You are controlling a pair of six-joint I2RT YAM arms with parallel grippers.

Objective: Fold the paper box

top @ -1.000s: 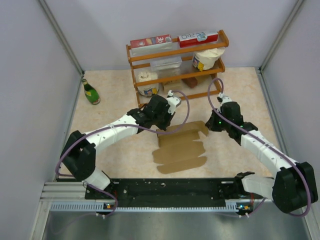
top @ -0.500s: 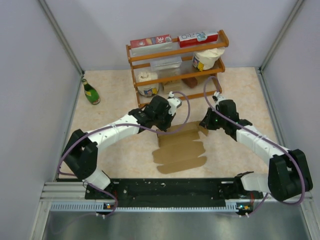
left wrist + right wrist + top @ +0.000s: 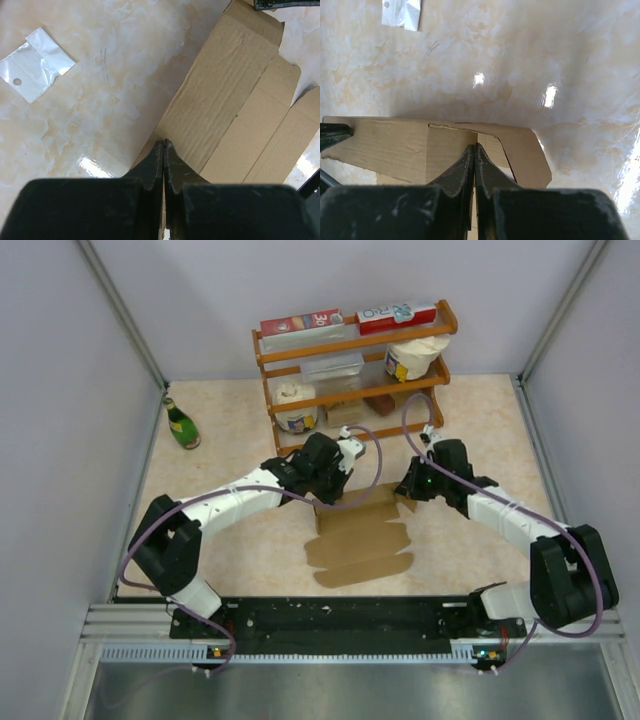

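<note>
Beyond both pincers, at the far side of the desk, stands a wooden rack. Two red cartons lie on its top board. A clear tub and a large white pot sit on the middle board, and a smaller white pot and a brown block on the lowest. Between the pincers lies the paper box, a brown die-cut sheet spread flat towards the arm bases, with its far panel lifted on edge. A green bottle stands well out to the left of the left pincer.

Only the wrist views show a small clear plastic bag on the desk beyond the sheet. They also show the corrugated grain and fold lines of the card.

Both arms reach forward and inward with elbows out and wrists tipped down. The left pincer is clenched, its tips at the sheet's far left corner. The right pincer is clenched too, its tips against the raised panel near its right end. I cannot tell whether either nips the card.
</note>
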